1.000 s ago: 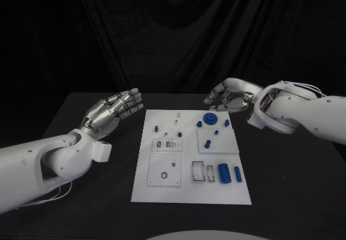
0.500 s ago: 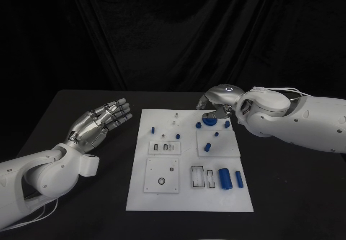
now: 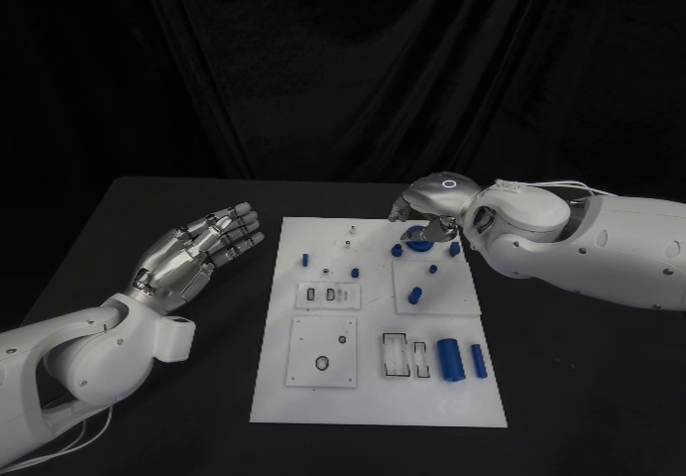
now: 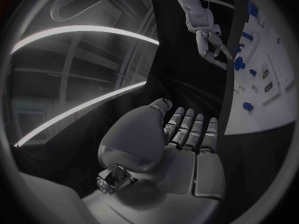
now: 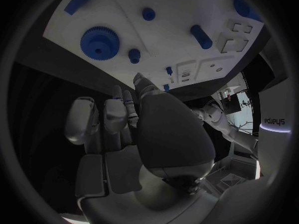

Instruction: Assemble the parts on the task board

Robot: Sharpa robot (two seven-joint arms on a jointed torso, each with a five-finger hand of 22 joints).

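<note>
Lighting was dim overall; the black table (image 3: 572, 377) and dark backdrop absorbed most of it. Light fell from above, leaving the task board (image 3: 375, 397) as the brightest surface, evenly lit and sharp, without glare. The right arm (image 3: 586, 253) showed soft highlights on its upper shell, its underside in shadow. Both wrist views were heavily distorted (straight edges bowed toward the rim), with dark vignetting; the left hand (image 4: 187, 139) appeared grey and slightly soft.

A matte black desk (image 3: 572, 397) stands before a black, softly folded cloth curtain (image 3: 343, 89), while long white light strips (image 4: 81, 32) curve across a dim ceiling.
</note>
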